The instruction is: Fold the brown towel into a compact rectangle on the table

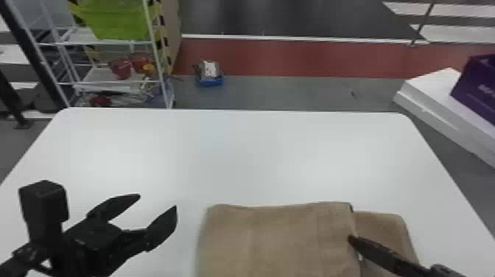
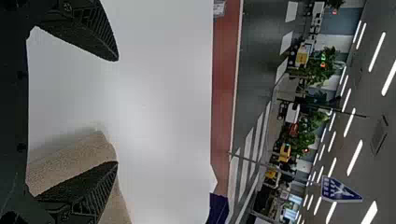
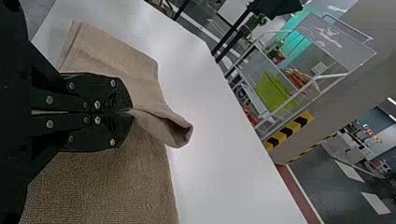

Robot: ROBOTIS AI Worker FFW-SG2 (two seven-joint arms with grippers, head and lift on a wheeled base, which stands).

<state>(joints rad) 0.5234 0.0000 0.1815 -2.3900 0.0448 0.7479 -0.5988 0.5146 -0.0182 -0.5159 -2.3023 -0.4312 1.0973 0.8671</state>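
The brown towel (image 1: 276, 239) lies partly folded near the table's front edge, with a layer sticking out at its right side. My right gripper (image 1: 351, 241) is at the folded edge on that right side. In the right wrist view my right gripper (image 3: 132, 113) is shut on the towel (image 3: 107, 182), pinching a fold whose end bulges out beyond the fingertips. Left of the towel, apart from it, my left gripper (image 1: 158, 200) stands open over the table. In the left wrist view, the left gripper (image 2: 117, 112) has a wide gap between its fingers, the towel (image 2: 74, 158) partly behind one.
The white table (image 1: 221, 154) extends beyond the towel. Past its far left corner stands a white rack (image 1: 158, 59) with a green bin (image 1: 118, 22). A purple box (image 1: 478, 88) rests on a white box (image 1: 434, 92) beyond the table's right side.
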